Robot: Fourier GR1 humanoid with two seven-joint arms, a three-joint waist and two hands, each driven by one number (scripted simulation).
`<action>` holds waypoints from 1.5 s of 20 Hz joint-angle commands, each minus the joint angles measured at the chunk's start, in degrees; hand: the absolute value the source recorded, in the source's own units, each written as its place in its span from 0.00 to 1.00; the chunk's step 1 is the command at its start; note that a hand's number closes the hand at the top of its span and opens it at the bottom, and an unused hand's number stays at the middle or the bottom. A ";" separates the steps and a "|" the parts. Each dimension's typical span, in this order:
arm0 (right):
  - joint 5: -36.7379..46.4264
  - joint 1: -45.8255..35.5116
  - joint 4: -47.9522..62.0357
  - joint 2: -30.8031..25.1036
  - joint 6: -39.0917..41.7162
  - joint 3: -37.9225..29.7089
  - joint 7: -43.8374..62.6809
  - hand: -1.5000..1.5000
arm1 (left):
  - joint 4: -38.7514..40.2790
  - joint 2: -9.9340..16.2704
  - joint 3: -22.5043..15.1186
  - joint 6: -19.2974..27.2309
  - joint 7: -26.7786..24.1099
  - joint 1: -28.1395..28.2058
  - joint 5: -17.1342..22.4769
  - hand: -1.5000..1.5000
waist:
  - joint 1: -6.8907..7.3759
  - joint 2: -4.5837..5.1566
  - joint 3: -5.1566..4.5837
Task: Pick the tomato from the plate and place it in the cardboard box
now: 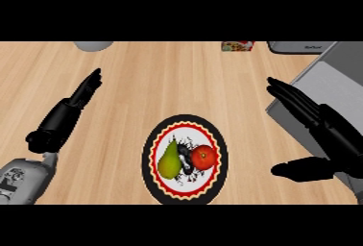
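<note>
A red tomato [204, 157] lies on the right half of a round plate [151, 144] with a black rim and a red and yellow border, low in the middle of the head view. A green pear [169, 160] lies just left of the tomato on the same plate. My right hand [327, 133] hangs open to the right of the plate, fingers straight and pointing away, thumb spread toward the tomato but apart from it. My left hand [65, 114] is open at the left, well clear of the plate. A grey box-like surface [333, 81] fills the right edge, partly behind my right hand.
The wooden counter [177, 81] stretches around the plate. At the far edge sit a grey round object [93, 45], a small patterned packet [237, 46] and a grey flat item [301, 47].
</note>
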 commanded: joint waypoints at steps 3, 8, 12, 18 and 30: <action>9.63 -5.40 -5.30 -4.47 9.78 8.31 14.39 0.00 | -1.12 1.39 1.62 -1.63 -0.16 1.24 0.59 0.50 | 0.96 -0.18 -0.18; 12.31 -9.79 -12.93 -1.57 20.44 15.61 28.39 0.00 | 1.54 -0.31 1.26 -2.26 -1.07 -0.43 -0.56 0.50 | 0.14 -0.09 -0.15; 16.83 -15.84 -12.27 6.45 26.91 22.02 41.48 0.00 | -1.74 -0.74 0.90 -2.19 1.96 -0.42 -0.77 0.50 | 0.77 -0.13 -0.09; 17.18 -21.25 -4.81 22.55 33.72 26.42 56.14 0.00 | -2.67 -1.93 0.87 -1.99 0.42 1.97 -2.83 0.50 | 1.08 0.04 -0.04; 26.87 -15.07 -1.34 28.91 38.91 25.72 56.89 0.00 | -2.46 -4.49 4.93 -4.79 1.35 2.61 -5.20 0.50 | 0.22 0.03 0.03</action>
